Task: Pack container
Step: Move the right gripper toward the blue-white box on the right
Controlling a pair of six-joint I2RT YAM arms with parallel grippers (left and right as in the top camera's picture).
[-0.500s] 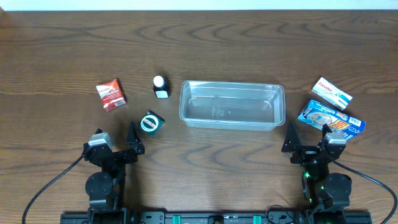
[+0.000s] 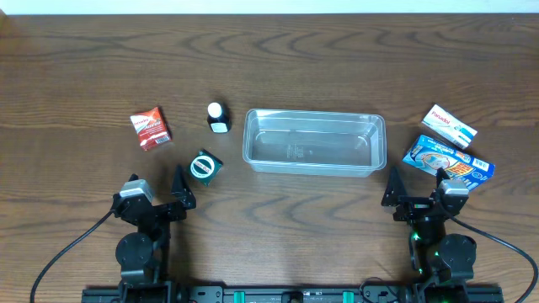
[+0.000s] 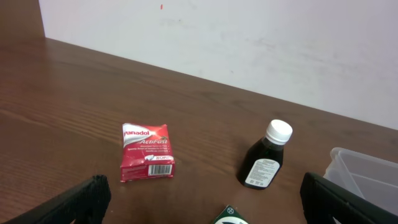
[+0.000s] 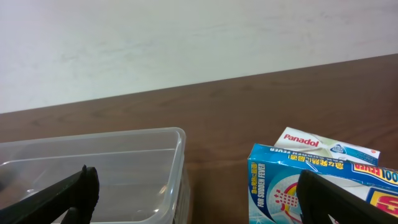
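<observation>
The clear plastic container (image 2: pixel 313 141) stands empty at the table's middle; its rim shows in the right wrist view (image 4: pixel 124 140) and its corner in the left wrist view (image 3: pixel 367 171). A red Panadol box (image 2: pixel 151 128) (image 3: pixel 147 160), a dark bottle with a white cap (image 2: pixel 217 117) (image 3: pixel 265 159) and a green box (image 2: pixel 205 166) (image 3: pixel 231 216) lie left of it. A white Panadol box (image 2: pixel 449 124) (image 4: pixel 323 145) and a blue box (image 2: pixel 446 160) (image 4: pixel 311 186) lie right of it. My left gripper (image 2: pixel 170 195) (image 3: pixel 205 211) and right gripper (image 2: pixel 415 198) (image 4: pixel 193 205) are open and empty near the front edge.
A white wall (image 3: pixel 249 43) rises behind the table's far edge. Black cables (image 2: pixel 67 248) run from both grippers at the front.
</observation>
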